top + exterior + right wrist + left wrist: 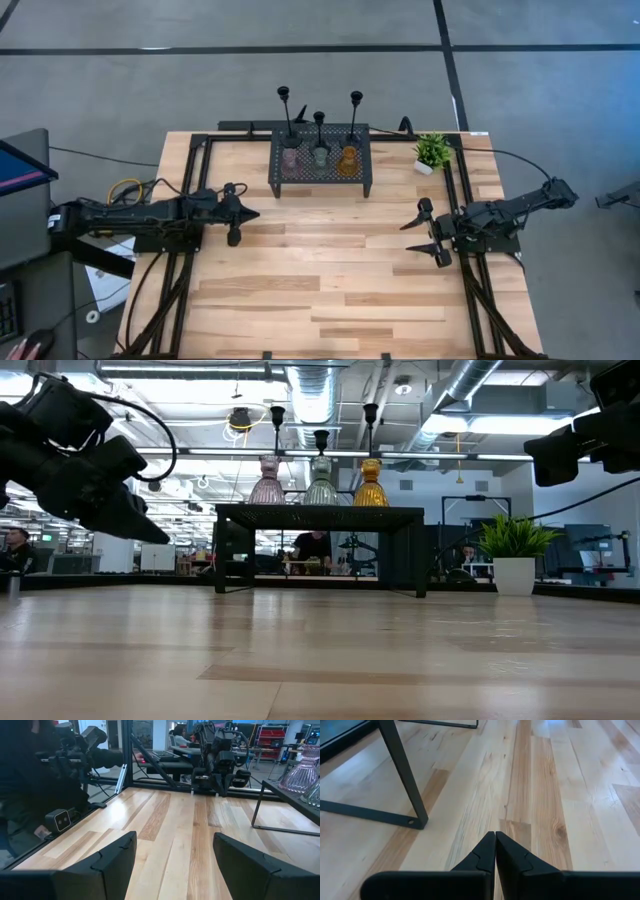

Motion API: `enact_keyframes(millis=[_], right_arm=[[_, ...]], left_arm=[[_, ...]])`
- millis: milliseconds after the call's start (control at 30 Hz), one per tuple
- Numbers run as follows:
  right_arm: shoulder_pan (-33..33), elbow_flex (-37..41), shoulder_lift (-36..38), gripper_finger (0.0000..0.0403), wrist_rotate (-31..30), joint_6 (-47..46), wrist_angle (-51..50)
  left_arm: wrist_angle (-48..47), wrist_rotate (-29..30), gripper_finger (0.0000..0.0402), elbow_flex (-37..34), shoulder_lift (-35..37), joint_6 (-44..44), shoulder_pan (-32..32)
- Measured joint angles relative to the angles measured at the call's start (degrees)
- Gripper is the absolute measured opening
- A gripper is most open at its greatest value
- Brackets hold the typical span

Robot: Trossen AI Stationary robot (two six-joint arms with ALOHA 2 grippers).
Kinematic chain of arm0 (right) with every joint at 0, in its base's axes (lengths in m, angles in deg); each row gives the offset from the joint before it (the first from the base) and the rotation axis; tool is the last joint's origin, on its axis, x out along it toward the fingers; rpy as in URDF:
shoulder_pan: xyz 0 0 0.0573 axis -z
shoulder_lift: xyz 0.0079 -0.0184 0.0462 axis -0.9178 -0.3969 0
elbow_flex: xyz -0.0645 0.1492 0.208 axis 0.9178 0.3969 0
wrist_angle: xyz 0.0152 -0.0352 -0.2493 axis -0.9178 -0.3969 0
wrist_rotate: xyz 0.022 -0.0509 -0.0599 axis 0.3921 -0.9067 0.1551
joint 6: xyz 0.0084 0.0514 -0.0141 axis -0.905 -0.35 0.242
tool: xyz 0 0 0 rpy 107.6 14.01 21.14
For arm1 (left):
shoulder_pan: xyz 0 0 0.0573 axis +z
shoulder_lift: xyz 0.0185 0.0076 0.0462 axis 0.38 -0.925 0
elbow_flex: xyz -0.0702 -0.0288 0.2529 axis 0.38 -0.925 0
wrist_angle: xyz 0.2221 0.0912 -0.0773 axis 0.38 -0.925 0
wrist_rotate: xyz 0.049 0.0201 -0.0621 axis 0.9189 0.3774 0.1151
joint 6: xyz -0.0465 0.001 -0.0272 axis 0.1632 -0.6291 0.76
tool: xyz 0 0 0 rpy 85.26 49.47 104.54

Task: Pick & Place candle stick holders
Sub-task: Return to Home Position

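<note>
High view gives me the whole wooden table [330, 290], and the black perforated metal rack [320, 186] stands at the middle of its far edge. On the front part of the rack three small holders stand in one row, close to each other: the pink squat glass holder [291, 159] toward the table's left edge, the green squat glass holder [320, 157] in the middle, and the amber squat glass holder [348, 160] toward the right edge. Behind them, on the far part of the rack, three black thin-stemmed holders stand upright: the left black holder [287, 115], the middle black holder [319, 126], whose cup sits lower in the low view, and the right black holder [354, 112]. A small green potted plant [432, 152] is at the far right corner. The left gripper [255, 213] hangs near the table's left edge with its two fingers pressed together and nothing between them. The right gripper [408, 237] hangs near the right edge, fingers spread wide and holding nothing. Both grippers are well apart from the rack.
</note>
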Motion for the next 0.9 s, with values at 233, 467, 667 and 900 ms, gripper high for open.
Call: enact_keyframes(millis=[233, 467, 667, 900], right_arm=[[0.0, 0.0, 0.0, 0.0255, 0.0, 0.0, 0.0], [0.0, 0.0, 0.0, 0.0255, 0.0, 0.0, 0.0], [0.0, 0.0, 0.0, 0.0255, 0.0, 0.0, 0.0], [0.0, 0.0, 0.0, 0.0255, 0.0, 0.0, 0.0]], left_arm=[[0.3, 0.0, 0.0011, 0.0, 0.0, 0.0, 0.0], [0.8, 0.0, 0.0011, 0.0, 0.0, 0.0, 0.0], [0.9, 0.0, 0.0011, 0.0, 0.0, 0.0, 0.0], [1.0, 0.0, 0.0011, 0.0, 0.0, 0.0, 0.0]])
